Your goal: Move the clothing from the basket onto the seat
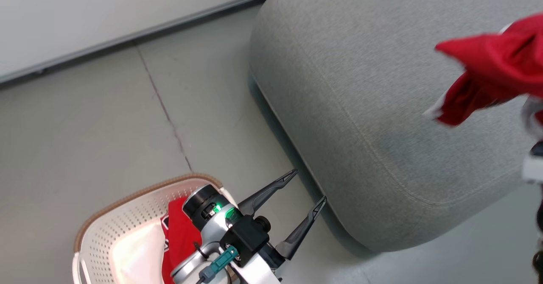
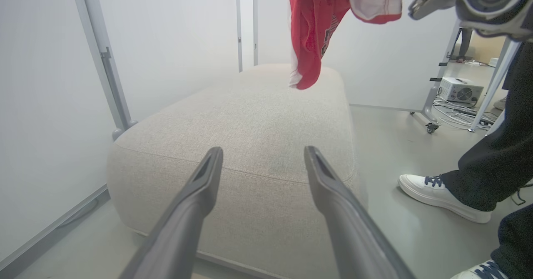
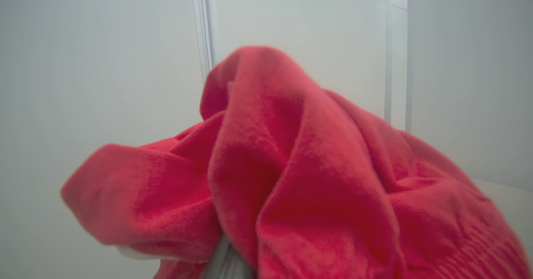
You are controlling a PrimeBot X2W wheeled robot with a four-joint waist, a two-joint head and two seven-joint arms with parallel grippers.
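Observation:
The grey seat (image 1: pixel 360 84) takes up the upper right of the head view and lies straight ahead of my left gripper in the left wrist view (image 2: pixel 258 116). One red piece of clothing (image 1: pixel 496 72) with white panels hangs in the air above the seat (image 2: pixel 316 33). My right gripper is shut on it, its fingers buried in the red fabric (image 3: pixel 312 179). The cream basket (image 1: pixel 127 220) stands on the floor at the lower left with more red clothing (image 1: pixel 180 233) inside. My left gripper (image 1: pixel 309 185) hovers open and empty between basket and seat (image 2: pixel 262 152).
Pale partition panels (image 2: pixel 50 83) stand behind and left of the seat, one on a wheeled leg (image 2: pixel 431 127). A person's dark trouser leg and white shoe (image 2: pixel 441 195) are on the floor right of the seat. A white box and cables (image 2: pixel 460 89) lie further back.

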